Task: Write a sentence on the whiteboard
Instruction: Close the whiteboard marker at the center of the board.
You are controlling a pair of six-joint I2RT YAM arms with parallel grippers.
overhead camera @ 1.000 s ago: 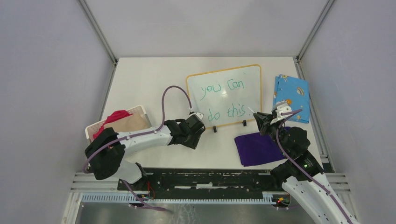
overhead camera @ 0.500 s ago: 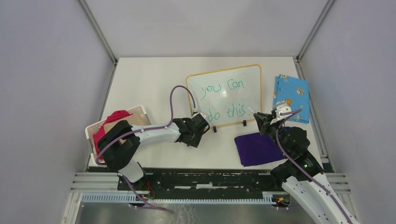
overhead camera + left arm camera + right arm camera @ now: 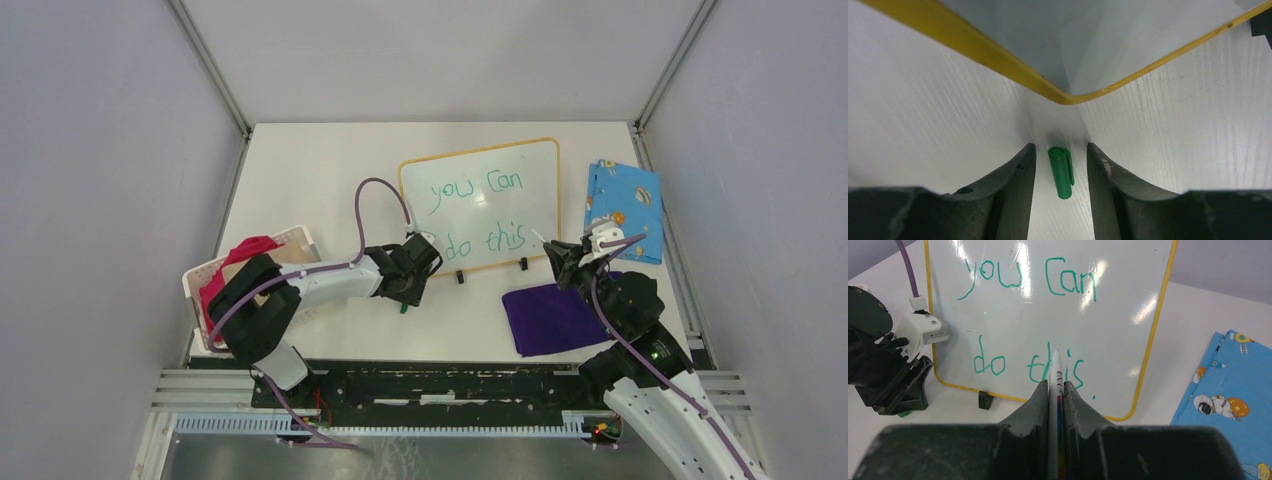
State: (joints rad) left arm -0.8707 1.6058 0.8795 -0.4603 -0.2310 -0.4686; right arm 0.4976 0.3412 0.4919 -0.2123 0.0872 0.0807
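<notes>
Pinching marker near whiteboard — right claw; left claw straddling green cap

Left tool sits beside the whiteboard's corner, perhaps touching it.

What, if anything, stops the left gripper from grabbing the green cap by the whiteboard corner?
Probably nothing, so likely yes. The left gripper is open and straddles the green cap, which lies on the table. The whiteboard corner sits just beyond, apart from the cap.
</notes>
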